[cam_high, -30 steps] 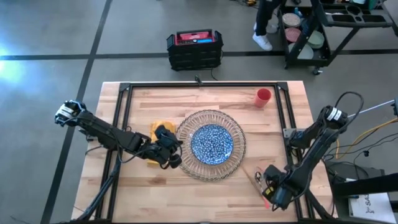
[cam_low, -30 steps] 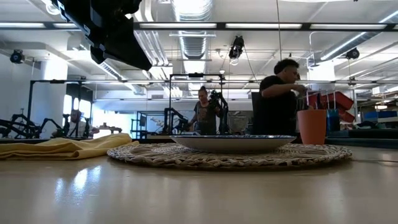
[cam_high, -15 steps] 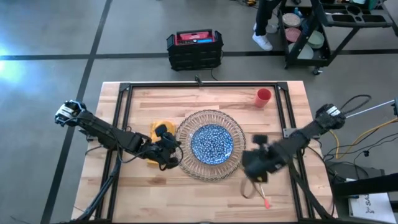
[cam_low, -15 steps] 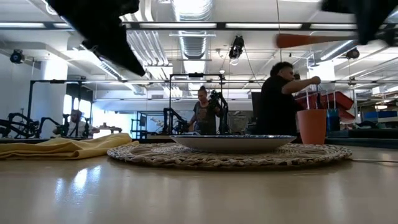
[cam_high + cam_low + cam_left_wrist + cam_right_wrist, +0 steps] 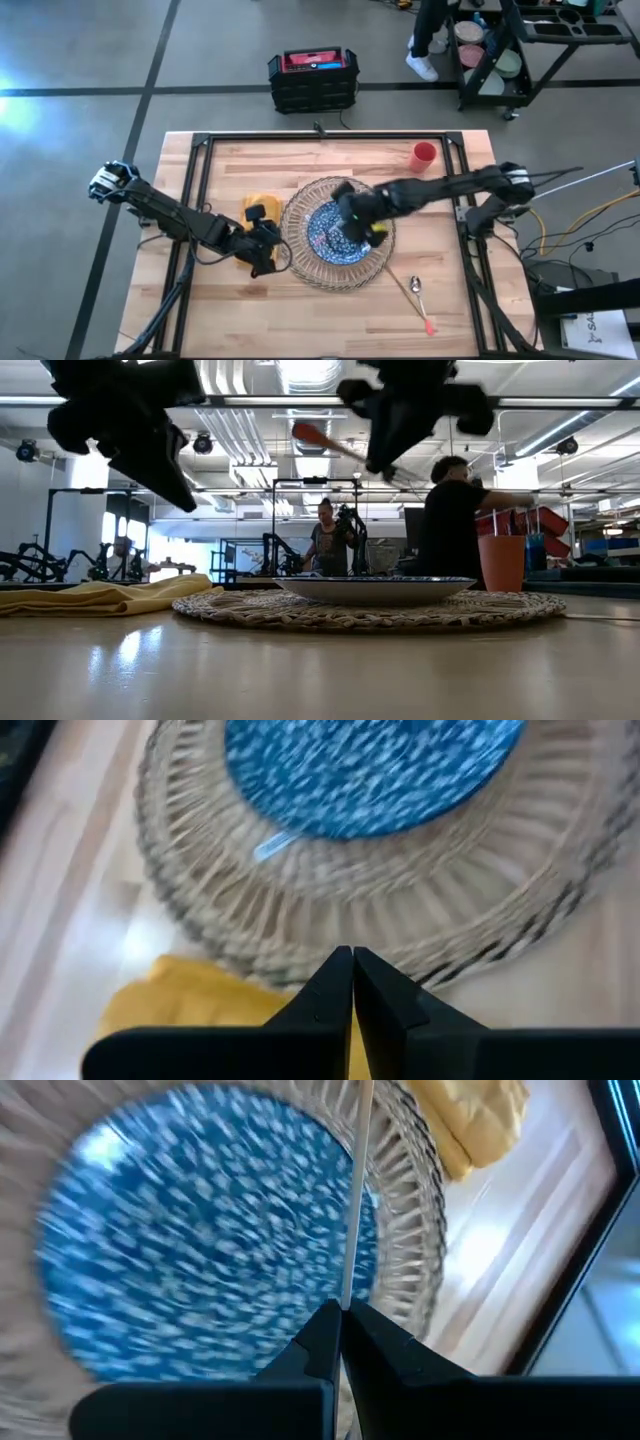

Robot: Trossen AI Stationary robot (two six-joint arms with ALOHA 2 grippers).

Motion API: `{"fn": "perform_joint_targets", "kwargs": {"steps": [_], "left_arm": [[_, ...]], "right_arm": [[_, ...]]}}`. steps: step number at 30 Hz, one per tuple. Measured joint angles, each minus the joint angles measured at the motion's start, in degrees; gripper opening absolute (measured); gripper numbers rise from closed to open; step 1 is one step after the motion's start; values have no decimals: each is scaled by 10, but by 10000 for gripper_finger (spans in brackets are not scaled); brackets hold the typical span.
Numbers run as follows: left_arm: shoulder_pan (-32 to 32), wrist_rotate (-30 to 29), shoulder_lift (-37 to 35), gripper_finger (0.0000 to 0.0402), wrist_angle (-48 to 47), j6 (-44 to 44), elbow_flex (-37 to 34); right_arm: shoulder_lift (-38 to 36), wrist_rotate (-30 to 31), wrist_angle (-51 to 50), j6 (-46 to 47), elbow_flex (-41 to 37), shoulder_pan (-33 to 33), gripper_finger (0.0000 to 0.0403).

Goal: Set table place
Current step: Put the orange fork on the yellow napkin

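- High view: the right gripper [image 5: 352, 215] is hanging over the blue-patterned plate [image 5: 335, 235], which is sitting in the ribbed charger [image 5: 300, 250] near the middle of the table [image 5: 330, 160].
- Right wrist view: its fingers are clenching a thin metal cutlery shaft [image 5: 356, 1190] that is reaching out across the plate.
- Low view: the orange handle [image 5: 318, 437] of that piece is sticking out above the plate, tilted.
- The left gripper [image 5: 268, 250] is hovering beside the charger over the yellow napkin [image 5: 256, 205]; its fingers [image 5: 330, 985] are pressing together on nothing.
- An orange-handled spoon [image 5: 418, 297] is lying on the table on the right arm's side of the charger, apart from it.
- The red cup [image 5: 424, 156] is standing near the far right corner.
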Motion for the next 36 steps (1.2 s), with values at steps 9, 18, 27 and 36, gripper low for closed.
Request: {"fn": "perform_joint_targets", "kwargs": {"steps": [9, 18, 27, 36], "left_arm": [[-26, -49, -14, 0, -138, -26, 0], [-41, 66, -36, 0, -148, -22, -2], [-54, 167, -36, 0, -146, -72, -21], [-83, 234, -46, 0, -149, -172, -26]], "right_arm": [[102, -20, 124, -200, 15, -75, 0], [208, -95, 184, -280, 121, -82, 0], [305, -185, 231, -347, 230, -85, 0], [406, -238, 195, -379, 380, -85, 0]]}}
